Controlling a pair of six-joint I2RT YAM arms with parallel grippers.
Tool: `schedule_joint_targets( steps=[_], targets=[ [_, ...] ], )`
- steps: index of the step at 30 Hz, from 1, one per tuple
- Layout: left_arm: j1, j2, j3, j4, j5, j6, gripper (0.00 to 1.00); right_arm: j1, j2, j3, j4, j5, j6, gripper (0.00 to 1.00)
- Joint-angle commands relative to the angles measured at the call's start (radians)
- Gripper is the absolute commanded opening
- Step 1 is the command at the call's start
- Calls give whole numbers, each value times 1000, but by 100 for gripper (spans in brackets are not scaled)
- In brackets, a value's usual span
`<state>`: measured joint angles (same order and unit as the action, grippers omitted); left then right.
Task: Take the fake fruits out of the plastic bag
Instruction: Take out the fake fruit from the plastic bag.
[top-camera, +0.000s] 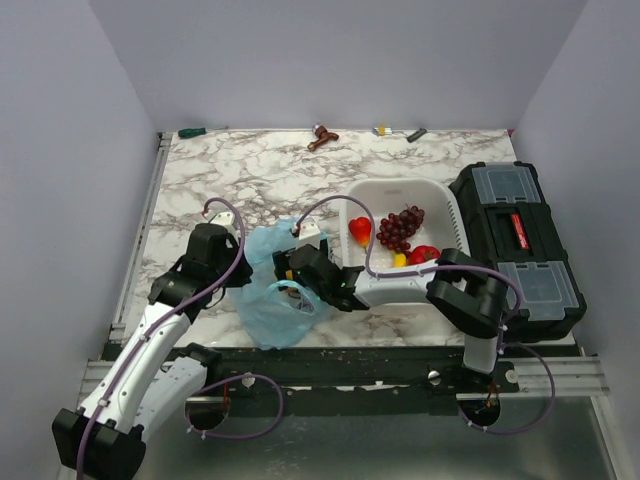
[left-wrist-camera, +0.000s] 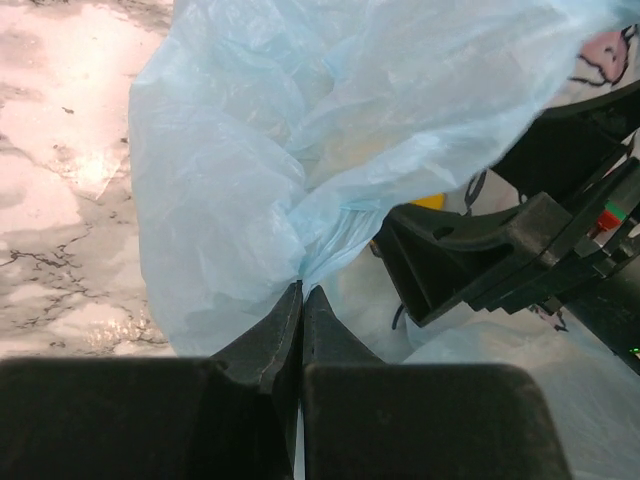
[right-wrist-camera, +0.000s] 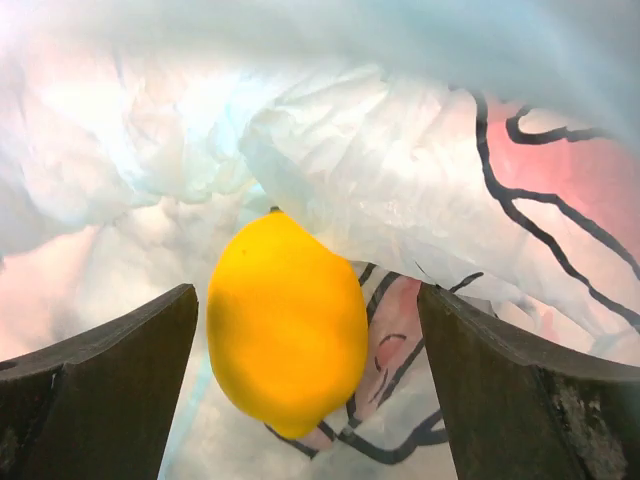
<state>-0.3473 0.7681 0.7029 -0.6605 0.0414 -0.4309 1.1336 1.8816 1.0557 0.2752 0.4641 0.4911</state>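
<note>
the left tool (left-wrist-camera: 302, 300) is pinched shut on a fold of the plastic bag (left-wrist-camera: 250, 150), which lies by the worktop's near edge beside the white basket (top-camera: 400, 192). inside the bag, the right tool (right-wrist-camera: 305, 335) stands wide open with the lemon (right-wrist-camera: 287, 320) between its jaws, apparently untouched. it should probably centre on the lemon, reach slightly deeper, and close without trapping loose film.
</note>
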Motion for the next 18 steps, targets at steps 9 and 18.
schedule_joint_targets(
  steps=[9, 18],
  targets=[
    [-1, 100, -9, 38, 47, 47, 0, 7, 212, 162, -78, 189, -105, 85],
    [4, 140, -3, 39, 64, 51, 0, 7, 214, 191, -70, 186, -133, 49]
  ],
)
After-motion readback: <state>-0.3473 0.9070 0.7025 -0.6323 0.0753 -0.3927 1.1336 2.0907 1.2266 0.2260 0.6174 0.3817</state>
